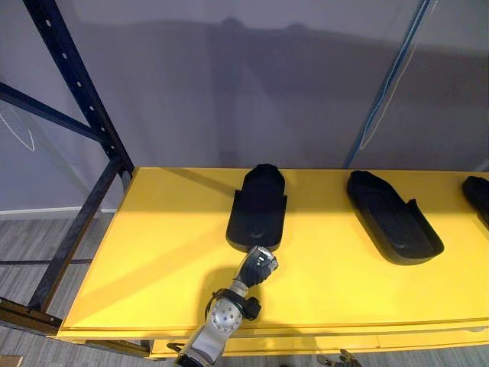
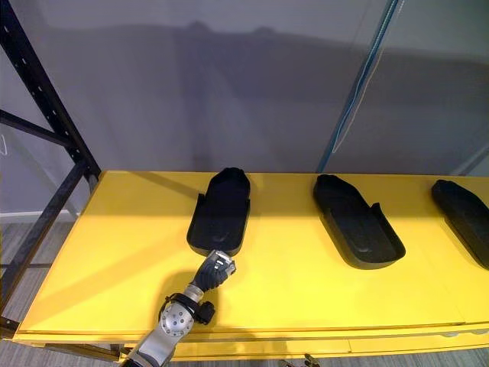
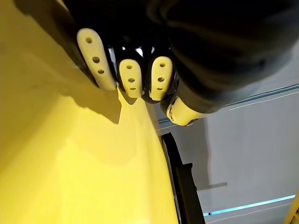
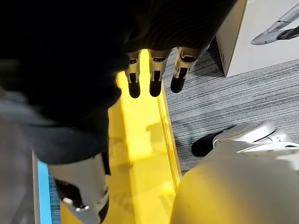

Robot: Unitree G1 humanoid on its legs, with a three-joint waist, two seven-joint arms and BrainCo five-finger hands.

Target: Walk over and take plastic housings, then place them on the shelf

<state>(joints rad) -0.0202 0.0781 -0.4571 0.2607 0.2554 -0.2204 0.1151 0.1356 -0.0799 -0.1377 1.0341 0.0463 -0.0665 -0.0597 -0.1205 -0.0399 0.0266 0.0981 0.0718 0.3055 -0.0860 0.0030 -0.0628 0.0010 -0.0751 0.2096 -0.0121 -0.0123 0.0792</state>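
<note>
Three black plastic housings lie on the yellow shelf board (image 1: 153, 252): one left of the middle (image 1: 257, 208), one to its right (image 1: 393, 218), and one cut off at the right edge (image 1: 477, 195). My left hand (image 1: 260, 267) rests on the board just short of the left housing's near end. Its fingers (image 3: 131, 77) are curled and hold nothing. A black housing edge (image 3: 184, 186) shows beyond them. My right hand (image 4: 154, 74) hangs low beside the shelf's yellow front edge (image 4: 140, 140), its fingers straight and empty.
A black steel upright with braces (image 1: 76, 92) stands at the shelf's left end, and a thin blue post (image 1: 386, 84) rises behind the board. A grey wall backs the shelf. A white box (image 4: 261, 32) stands on the grey floor near my right hand.
</note>
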